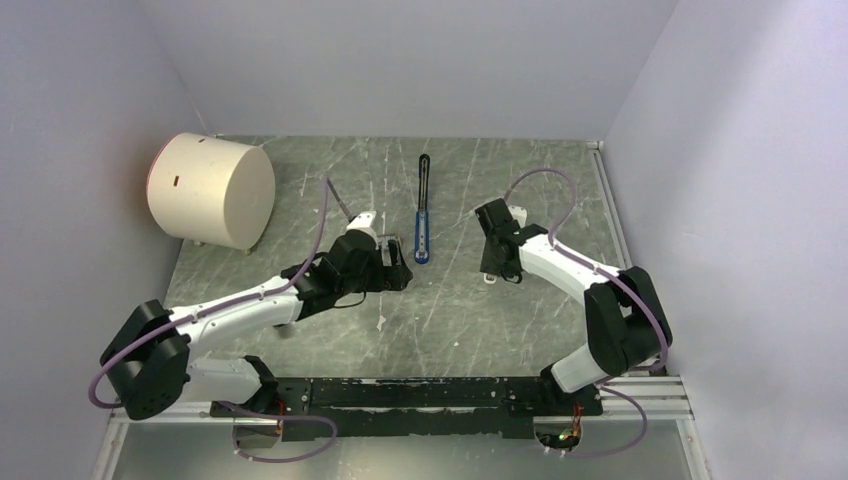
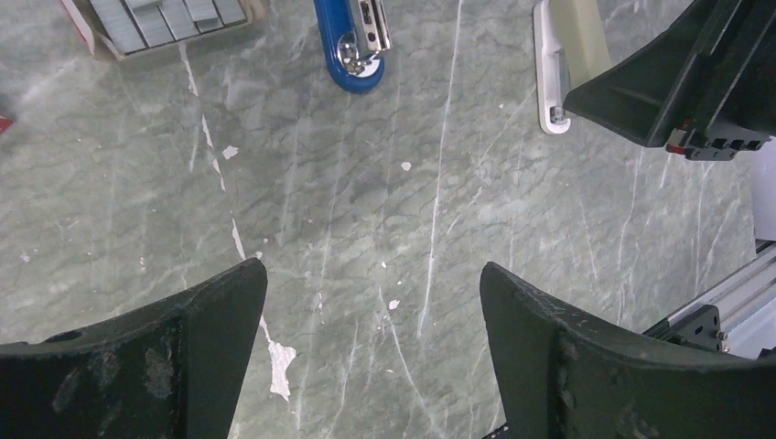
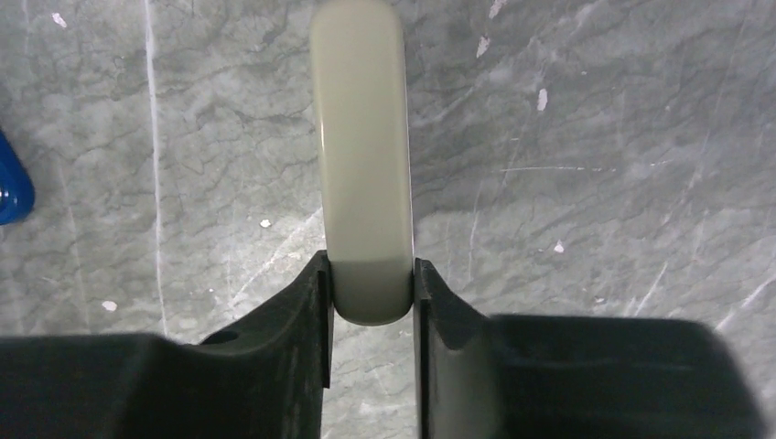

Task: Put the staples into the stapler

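surface (image 1: 450,320): grey-green marbled slab with pale veins and a scatter of white flecks (image 2: 280,357)
room: plain white walls (image 1: 400,60) on the left, back and right – a metal rail runs along the near edge
arms: two, bolted side by side at the near edge
stapler (image 1: 423,215): one, folded out flat in a straight line at mid surface, black end to the back, blue end nearest; it lies between the two claws and neither touches it
staples (image 2: 165,16): one open box of silver strips, seen by the left wrist camera just left of the stapler's blue end
pale bar (image 3: 360,137): one, slim and off-white, right of the stapler
drum (image 1: 210,190): one cream cylinder on its side at the back left
left claw (image 2: 371,279): fingers wide apart and holding nothing, above bare surface near the blue end
right claw (image 3: 371,274): clamped on the near end of the pale bar – a finger pressed to each side
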{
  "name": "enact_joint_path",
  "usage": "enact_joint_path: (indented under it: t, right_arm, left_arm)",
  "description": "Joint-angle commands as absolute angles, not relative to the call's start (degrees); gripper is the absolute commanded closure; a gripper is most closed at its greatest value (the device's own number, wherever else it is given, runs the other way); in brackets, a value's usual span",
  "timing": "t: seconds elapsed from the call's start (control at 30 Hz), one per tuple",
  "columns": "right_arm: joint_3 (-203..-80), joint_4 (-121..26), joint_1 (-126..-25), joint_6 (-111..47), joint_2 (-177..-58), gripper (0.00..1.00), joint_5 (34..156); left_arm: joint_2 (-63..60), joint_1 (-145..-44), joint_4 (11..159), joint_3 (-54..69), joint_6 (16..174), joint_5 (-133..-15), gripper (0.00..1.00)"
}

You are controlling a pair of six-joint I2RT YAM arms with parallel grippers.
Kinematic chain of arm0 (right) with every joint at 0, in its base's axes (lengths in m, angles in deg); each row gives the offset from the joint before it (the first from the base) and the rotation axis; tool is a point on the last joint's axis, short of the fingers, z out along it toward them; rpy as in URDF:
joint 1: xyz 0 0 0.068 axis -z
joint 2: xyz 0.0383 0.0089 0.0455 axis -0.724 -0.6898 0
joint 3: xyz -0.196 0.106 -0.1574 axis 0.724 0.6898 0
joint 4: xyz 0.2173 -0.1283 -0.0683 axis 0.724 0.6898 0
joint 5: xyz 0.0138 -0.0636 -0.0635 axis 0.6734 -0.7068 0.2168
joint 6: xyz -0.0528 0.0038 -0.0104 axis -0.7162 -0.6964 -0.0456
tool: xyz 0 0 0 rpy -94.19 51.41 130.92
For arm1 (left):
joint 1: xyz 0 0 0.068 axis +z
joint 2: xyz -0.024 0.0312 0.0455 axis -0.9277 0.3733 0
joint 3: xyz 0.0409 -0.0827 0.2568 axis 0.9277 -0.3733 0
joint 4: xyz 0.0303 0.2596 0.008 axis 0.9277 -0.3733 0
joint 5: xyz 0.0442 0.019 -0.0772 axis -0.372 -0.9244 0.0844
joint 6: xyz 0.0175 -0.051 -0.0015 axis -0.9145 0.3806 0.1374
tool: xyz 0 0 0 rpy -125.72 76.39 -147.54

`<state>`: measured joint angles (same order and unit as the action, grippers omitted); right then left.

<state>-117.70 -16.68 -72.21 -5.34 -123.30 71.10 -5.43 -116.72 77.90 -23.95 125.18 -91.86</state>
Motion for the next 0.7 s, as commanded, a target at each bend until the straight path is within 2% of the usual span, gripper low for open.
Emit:
enact_joint_path:
  t: [0.0,0.2,0.43,0.53,0.67]
  right_arm:
    - [-115.30,-19.66,-72.38,-2.49,-120.37,0.81,76.09]
    - [-109.95,-25.66,-76.89,5.05,-116.62,0.83,82.38]
    - [-106.82,-28.47,-80.75,11.28,-112.80,0.83,86.01]
    - [-104.90,-30.33,-81.21,13.69,-111.42,0.84,88.27]
    - [-102.70,-32.67,-81.32,15.61,-110.40,0.85,90.40]
  left_arm:
    - [-2.28,-116.86,79.25,-21.37,125.63,-88.53,0.11]
    - [3.34,-117.53,85.86,-21.35,126.40,-80.40,0.26]
    - [10.11,-120.57,95.55,-23.71,131.14,-76.99,0.29]
    - [13.15,-121.87,100.22,-25.22,133.55,-76.18,0.45]
    - [15.83,-123.92,105.03,-27.08,135.69,-77.84,0.49]
